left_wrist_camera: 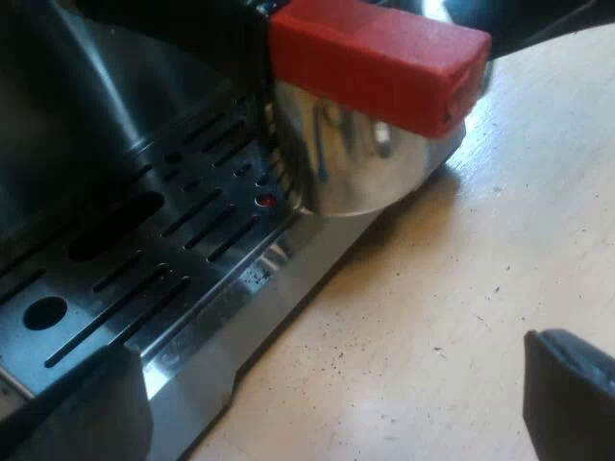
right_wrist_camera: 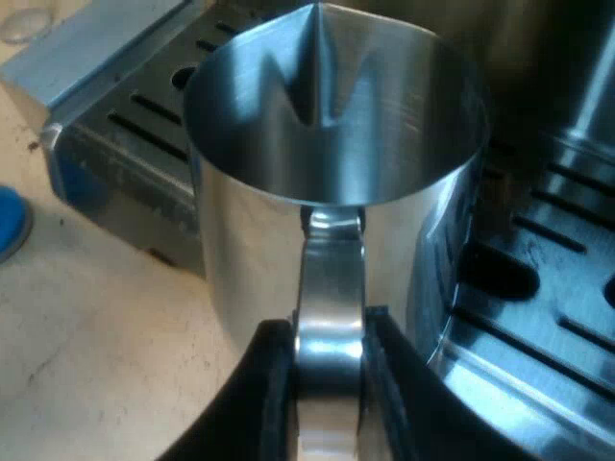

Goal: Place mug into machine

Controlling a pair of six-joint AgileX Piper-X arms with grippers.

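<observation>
Mug (right_wrist_camera: 250,269) shiny silver; handle end (left_wrist_camera: 375,58) red; drip tray (left_wrist_camera: 144,279) silver, slotted; table (left_wrist_camera: 461,288) pale.

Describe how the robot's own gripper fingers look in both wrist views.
The left gripper's fingers are black with a dull finish and blunt, rounded ends. The right gripper's fingers are black too, smooth with a slight sheen, and their outer edges curve. Both pairs look plain and unmarked.

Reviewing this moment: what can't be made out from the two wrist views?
Right wrist view: the mug's base, hidden by its own wall; resting on the drip tray or not, unclear.
Right wrist view: a blue thing, cut off by the edge; unidentifiable.
Left wrist view: the shiny metal body under the red handle end, partly covered by it; what it is, unclear.
</observation>
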